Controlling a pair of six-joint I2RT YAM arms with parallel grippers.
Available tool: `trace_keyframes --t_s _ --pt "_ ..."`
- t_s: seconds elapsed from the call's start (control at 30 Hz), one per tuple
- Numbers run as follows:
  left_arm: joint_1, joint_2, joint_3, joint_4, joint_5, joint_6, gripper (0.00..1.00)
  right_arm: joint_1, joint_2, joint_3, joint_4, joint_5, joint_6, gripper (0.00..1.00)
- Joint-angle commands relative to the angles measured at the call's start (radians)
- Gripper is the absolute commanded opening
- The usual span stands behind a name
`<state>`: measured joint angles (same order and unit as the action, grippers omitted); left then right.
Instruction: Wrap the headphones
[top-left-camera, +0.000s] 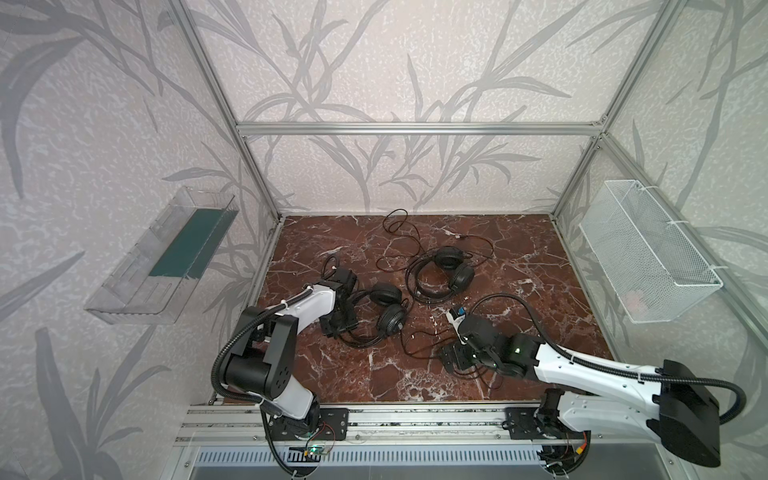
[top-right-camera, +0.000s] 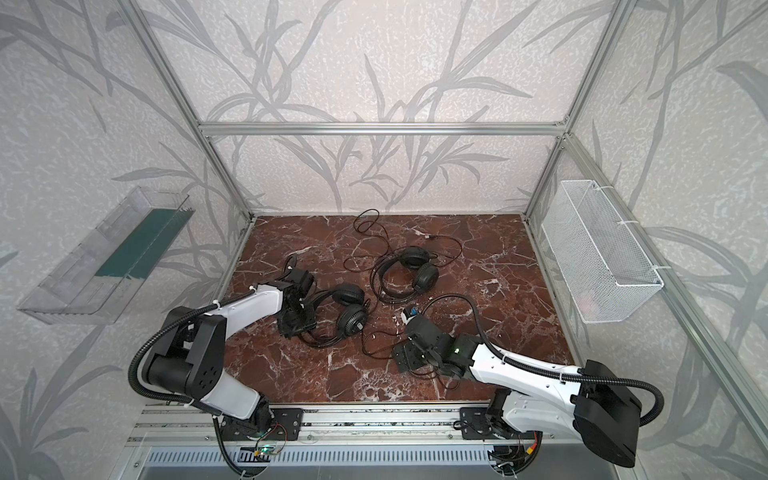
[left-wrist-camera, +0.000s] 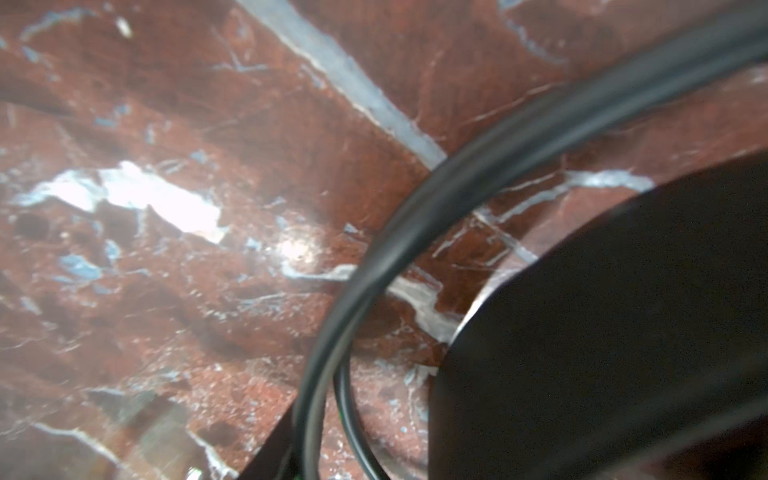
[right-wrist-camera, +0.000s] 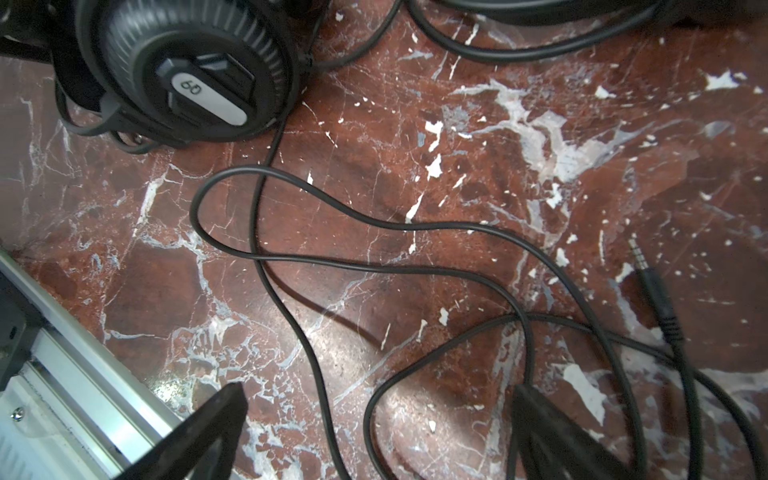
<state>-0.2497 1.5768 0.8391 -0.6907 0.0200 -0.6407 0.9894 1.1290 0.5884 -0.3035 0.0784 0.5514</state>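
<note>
**Two Black Headsets Lying Unwrapped, Cables Sprawling**

The near headset (top-left-camera: 388, 307) is lying just off the table's (top-left-camera: 540, 291) centre toward 9 o'clock. Its two round earcups are sitting side by side, one showing a ribbed back with a pale label (right-wrist-camera: 208, 97), and its thin double-wire headband is arching out toward 8 o'clock. Its cable (right-wrist-camera: 436, 226) is trailing toward 4 o'clock in slack, crossing loops and ending in a bare jack plug (right-wrist-camera: 648, 278). The far headset (top-left-camera: 453, 268) is resting at 1 o'clock from the first, apart from it, with its headband ringing out toward 9 o'clock. Its cable (top-left-camera: 409, 237) is wandering uncoiled toward 11 o'clock.
</note>
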Motion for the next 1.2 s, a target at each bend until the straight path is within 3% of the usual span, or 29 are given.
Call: trace_keyframes --t_s 0.0,0.07,0.23,0.47,0.7,1.03,1.1,1.17 --pt "-0.010 0.048 -0.061 0.049 0.000 -0.033 0.45 0.012 -0.003 0.027 -0.028 -0.002 -0.004 0.99" --pt "-0.012 0.044 -0.052 0.031 -0.013 -0.030 0.46 0.013 -0.010 0.021 -0.027 0.000 0.001 0.99" --pt "-0.014 0.026 -0.003 0.006 -0.044 -0.005 0.59 0.015 -0.025 0.002 -0.028 0.003 0.008 0.99" --pt "0.016 0.098 0.073 -0.021 -0.046 0.038 0.57 0.023 -0.025 0.007 -0.028 0.000 0.012 0.99" --pt "0.076 0.105 0.048 0.028 0.012 0.033 0.45 0.026 -0.025 0.008 -0.032 -0.002 0.010 0.99" --pt "0.080 0.031 0.057 -0.005 0.028 0.053 0.12 0.026 -0.044 0.010 -0.049 0.007 0.015 0.99" --pt "0.082 -0.007 0.059 -0.030 0.018 0.056 0.00 0.026 -0.057 0.010 -0.056 0.011 0.016 0.99" --pt "0.081 -0.039 0.073 -0.060 0.021 0.078 0.00 0.026 -0.071 0.010 -0.062 0.014 0.016 0.99"
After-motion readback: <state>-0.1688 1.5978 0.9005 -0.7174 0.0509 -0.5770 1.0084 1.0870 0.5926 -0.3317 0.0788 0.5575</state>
